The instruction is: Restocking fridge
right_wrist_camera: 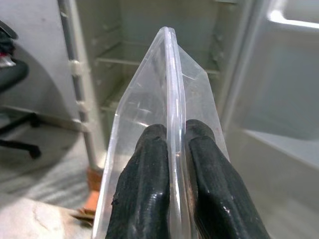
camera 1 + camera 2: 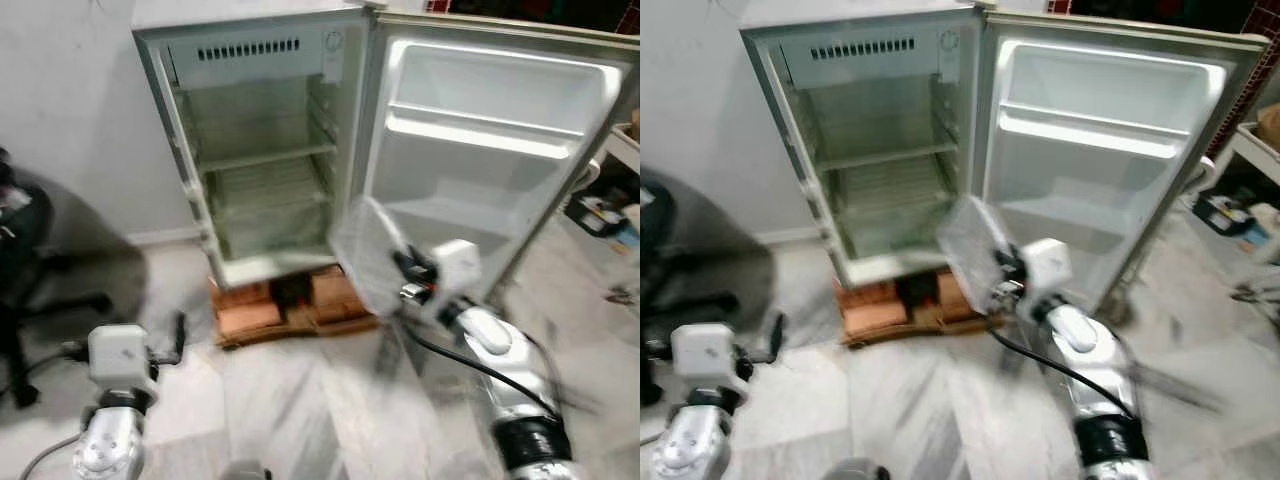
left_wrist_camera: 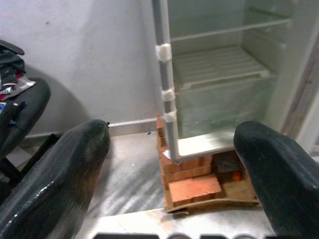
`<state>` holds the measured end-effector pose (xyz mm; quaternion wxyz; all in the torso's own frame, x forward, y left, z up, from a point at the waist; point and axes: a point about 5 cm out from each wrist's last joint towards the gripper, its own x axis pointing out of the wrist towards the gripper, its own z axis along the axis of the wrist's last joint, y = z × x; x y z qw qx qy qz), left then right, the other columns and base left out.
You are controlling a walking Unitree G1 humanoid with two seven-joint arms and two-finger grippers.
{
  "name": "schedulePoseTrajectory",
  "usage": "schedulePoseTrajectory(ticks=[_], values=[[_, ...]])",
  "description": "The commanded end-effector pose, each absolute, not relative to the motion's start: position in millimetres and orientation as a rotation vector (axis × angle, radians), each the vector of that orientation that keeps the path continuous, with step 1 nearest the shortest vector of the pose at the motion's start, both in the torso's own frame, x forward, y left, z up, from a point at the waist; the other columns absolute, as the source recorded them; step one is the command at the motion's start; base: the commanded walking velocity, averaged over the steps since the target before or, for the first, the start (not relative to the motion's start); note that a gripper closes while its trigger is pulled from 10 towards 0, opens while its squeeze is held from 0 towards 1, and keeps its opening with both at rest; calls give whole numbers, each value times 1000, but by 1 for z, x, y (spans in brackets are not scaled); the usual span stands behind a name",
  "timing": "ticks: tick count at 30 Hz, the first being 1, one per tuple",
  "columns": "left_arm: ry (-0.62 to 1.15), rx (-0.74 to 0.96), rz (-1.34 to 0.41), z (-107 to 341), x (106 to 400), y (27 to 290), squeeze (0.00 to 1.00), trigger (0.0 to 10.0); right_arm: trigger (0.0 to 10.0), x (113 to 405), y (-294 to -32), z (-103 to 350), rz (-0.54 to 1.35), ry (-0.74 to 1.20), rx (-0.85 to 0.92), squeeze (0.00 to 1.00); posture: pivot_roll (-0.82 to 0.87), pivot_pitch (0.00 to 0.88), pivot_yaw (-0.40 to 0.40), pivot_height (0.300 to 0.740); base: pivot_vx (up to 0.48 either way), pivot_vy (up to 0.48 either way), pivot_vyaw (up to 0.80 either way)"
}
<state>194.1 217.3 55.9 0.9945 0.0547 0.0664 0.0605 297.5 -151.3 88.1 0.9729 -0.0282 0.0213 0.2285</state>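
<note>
A small fridge (image 2: 262,150) stands open on a stack of bricks (image 2: 280,305), its shelves bare and its door (image 2: 490,150) swung to the right. My right gripper (image 2: 398,272) is shut on the rim of a clear plastic container (image 2: 368,250), held up in front of the fridge's lower edge. In the right wrist view the two fingers (image 1: 144,199) pinch the clear container (image 1: 169,114) edge-on. My left gripper (image 2: 178,335) sits low at the left, open with nothing in it; its fingers (image 3: 60,174) stand wide apart in the left wrist view.
A black office chair (image 2: 20,270) stands at the left by the white wall. Clutter and a white shelf (image 2: 610,200) lie at the right past the door. Marble-patterned floor (image 2: 300,400) spreads in front of the fridge.
</note>
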Motion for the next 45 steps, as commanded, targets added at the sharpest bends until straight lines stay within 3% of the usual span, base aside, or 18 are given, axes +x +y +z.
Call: schedulePoseTrajectory(ticks=[1, 33, 45], values=[[116, 117, 80, 57, 197, 209, 0, 10000, 10000, 296, -166, 89, 408, 44, -74, 0, 36, 54, -20, 740, 360, 319, 0], [99, 208, 20, 59, 203, 200, 0, 10000, 10000, 297, -155, 85, 444, 62, -56, 0, 37, 60, -18, 740, 331, 336, 0], [90, 233, 21, 60, 205, 200, 0, 10000, 10000, 296, -150, 83, 464, 71, -59, 0, 41, 55, -18, 740, 0, 0, 0]])
